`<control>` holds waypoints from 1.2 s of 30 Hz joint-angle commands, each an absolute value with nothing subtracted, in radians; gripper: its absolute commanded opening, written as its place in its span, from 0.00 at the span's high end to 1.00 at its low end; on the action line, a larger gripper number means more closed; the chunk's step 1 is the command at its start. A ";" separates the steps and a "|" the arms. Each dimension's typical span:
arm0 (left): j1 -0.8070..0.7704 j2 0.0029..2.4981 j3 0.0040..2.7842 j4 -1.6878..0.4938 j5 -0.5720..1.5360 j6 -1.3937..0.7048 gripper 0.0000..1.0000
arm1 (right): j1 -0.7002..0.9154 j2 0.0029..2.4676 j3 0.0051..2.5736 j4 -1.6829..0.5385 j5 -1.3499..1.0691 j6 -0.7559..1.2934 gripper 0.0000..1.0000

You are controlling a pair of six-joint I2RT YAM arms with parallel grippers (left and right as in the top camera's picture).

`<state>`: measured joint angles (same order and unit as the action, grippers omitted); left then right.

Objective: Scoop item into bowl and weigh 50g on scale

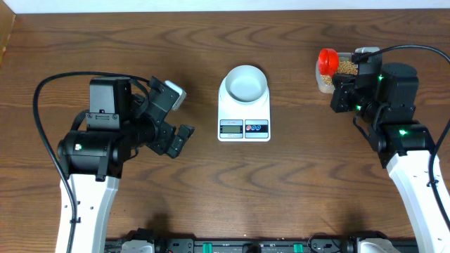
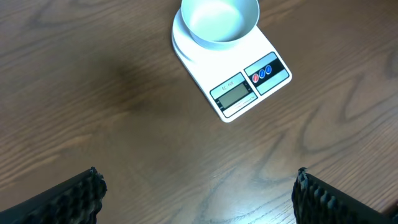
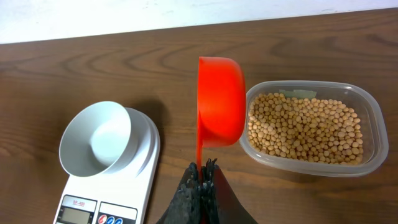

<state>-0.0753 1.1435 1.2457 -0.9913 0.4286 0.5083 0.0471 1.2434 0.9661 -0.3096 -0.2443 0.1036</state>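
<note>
Beans [image 3: 305, 127] sit in the tub [image 3: 311, 168]; your bowl [image 3: 96, 140] is empty. Your right claw [image 3: 202, 171] pinches the scoop [image 3: 219, 102]; left claw [image 2: 199, 186] spread wide.

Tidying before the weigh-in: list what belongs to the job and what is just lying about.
In the job: small tan-yellow round beans in clear plastic tub; red plastic scoop in right gripper; pale blue-white round bowl; white digital scale.
Just there: open left gripper, idle; brown wooden table.
</note>
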 commanded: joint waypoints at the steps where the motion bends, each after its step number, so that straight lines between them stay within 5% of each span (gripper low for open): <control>1: -0.071 1.136 1.267 -0.995 0.433 0.559 0.02 | 0.040 1.239 0.987 -0.307 -0.237 0.115 0.99; 19: -0.071 1.137 1.267 -0.994 0.418 0.577 0.02 | 0.040 1.239 0.987 -0.307 -0.238 0.115 0.99; 25: -0.070 1.136 1.267 -1.086 0.521 0.818 0.02 | 0.040 1.239 0.987 -0.307 -0.238 0.115 0.99; 36: -0.070 1.136 1.267 -1.059 0.524 0.799 0.02 | 0.040 1.239 0.987 -0.307 -0.238 0.115 0.99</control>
